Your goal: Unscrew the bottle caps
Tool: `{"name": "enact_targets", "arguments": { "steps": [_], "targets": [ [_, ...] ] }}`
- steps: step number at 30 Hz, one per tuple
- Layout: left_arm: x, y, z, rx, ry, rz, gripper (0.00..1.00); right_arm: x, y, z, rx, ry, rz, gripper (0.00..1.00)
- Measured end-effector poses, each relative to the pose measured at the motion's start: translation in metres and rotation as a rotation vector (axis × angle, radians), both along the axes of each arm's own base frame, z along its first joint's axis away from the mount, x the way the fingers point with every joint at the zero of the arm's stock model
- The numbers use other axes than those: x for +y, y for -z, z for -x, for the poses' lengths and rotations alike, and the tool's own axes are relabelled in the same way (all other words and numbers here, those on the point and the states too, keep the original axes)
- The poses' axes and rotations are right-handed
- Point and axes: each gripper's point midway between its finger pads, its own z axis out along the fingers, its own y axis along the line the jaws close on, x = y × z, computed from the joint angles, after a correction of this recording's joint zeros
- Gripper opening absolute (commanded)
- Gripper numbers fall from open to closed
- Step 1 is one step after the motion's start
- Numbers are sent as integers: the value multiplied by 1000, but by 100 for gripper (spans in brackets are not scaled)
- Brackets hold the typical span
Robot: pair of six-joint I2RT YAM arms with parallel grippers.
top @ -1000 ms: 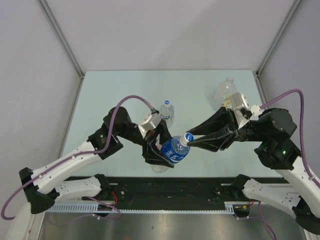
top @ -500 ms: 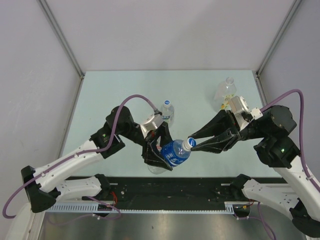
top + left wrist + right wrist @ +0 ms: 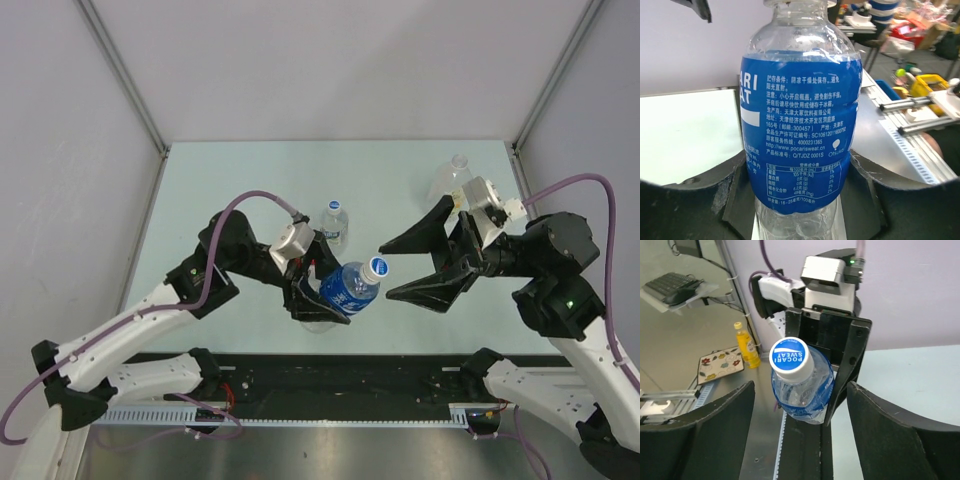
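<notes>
My left gripper [image 3: 318, 292] is shut on a clear blue-labelled bottle [image 3: 347, 289], held tilted above the table's front with its neck toward the right arm. In the left wrist view the bottle [image 3: 800, 125] fills the space between the black fingers [image 3: 695, 200]. Its blue-topped cap [image 3: 377, 267] sits on the neck. My right gripper [image 3: 385, 272] stands open, one finger on each side of the cap and apart from it. The right wrist view faces the cap [image 3: 788, 358] end-on, with the right gripper [image 3: 800, 387] spread wide around it.
A small white-and-blue-labelled bottle [image 3: 335, 222] stands upright mid-table behind the left gripper. A larger clear bottle [image 3: 452, 180] stands at the back right, partly hidden by the right wrist. Another clear bottle [image 3: 318, 326] shows under the left gripper. Walls enclose the table.
My right gripper was shut on the cap and has opened, its fingers now spread off it. The left gripper still holds the bottle, which has shifted slightly up and back.
</notes>
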Motion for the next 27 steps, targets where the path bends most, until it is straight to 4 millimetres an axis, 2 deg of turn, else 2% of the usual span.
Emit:
{"name": "enact_targets", "arguments": {
  "steps": [6,15,17,21,24,27],
  "targets": [
    [0,-2,-15,-38,-111,13,0,-7,-10,-16,45,140,-46,82],
    [-7,2,-79,-93,-534,-3,0,-41,-43,-69,210,535,-229,74],
    [-8,8,-88,-119,-629,-14,0,-48,-40,-86,287,627,-252,73],
    [-4,18,-105,-173,-808,-47,0,-50,-28,-107,387,720,-252,72],
    [2,19,-120,-213,-953,-62,0,-45,-15,-121,456,776,-235,73],
    [4,18,-127,-256,-1057,-69,0,-36,-6,-127,495,792,-213,73]
  ]
}}
